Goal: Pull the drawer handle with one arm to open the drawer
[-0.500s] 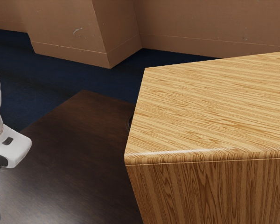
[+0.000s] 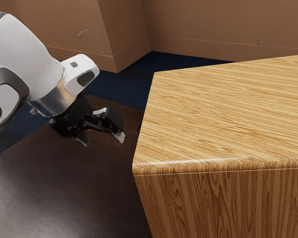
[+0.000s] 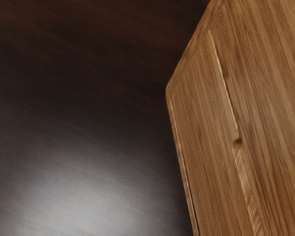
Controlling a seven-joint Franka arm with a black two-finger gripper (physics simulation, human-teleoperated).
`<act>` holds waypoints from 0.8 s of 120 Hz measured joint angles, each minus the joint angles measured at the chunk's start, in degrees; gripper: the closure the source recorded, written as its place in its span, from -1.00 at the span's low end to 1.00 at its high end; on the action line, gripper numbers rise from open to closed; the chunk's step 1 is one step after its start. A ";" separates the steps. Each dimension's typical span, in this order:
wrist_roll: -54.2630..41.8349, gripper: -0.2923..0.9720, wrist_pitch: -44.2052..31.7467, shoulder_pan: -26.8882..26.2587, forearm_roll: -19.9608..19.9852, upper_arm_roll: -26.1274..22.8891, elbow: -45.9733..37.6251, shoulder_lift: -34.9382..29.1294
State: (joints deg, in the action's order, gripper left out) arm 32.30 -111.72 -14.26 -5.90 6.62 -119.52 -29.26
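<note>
Reaching toward the cabinet (image 2: 223,114) with my end effector (image 2: 114,124) low over the dark worktop (image 2: 64,198). The fingers are spread, moderately wide, and hold nothing. The tips point at the cabinet's front face, toward the exterior view's right, near it but not touching.

The drawer handle (image 3: 243,172) sits on that front face. In the exterior view it reads as a dark curved piece at the cabinet's left edge. In the wrist view a seam runs about parallel to the face's near long edge, and it's set in from that edge. The drawer front (image 3: 206,147) looks flush with the cabinet, so I judge the drawer shut and the pull not started.

Key relation: the handle lies ahead of the fingers and off to one side of the hand's centre line, not between them yet. The next move, as I judge it, is a sideways shift plus an advance, with one finger on each side of the handle. The risk is clipping the cabinet's corner on the way in.
</note>
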 joint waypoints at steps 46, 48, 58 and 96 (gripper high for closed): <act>20.94 -0.54 -18.21 -0.12 5.07 1.39 -3.29 1.61; 21.58 -0.54 -18.47 -0.18 5.12 1.50 -3.62 1.51; 24.44 -0.54 -19.46 -0.45 5.27 1.81 -5.58 0.24; 27.72 -0.54 -20.13 -5.15 5.29 6.16 -7.46 -3.06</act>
State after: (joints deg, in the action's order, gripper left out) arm 60.02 -131.85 -19.41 -0.61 12.78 -126.97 -32.31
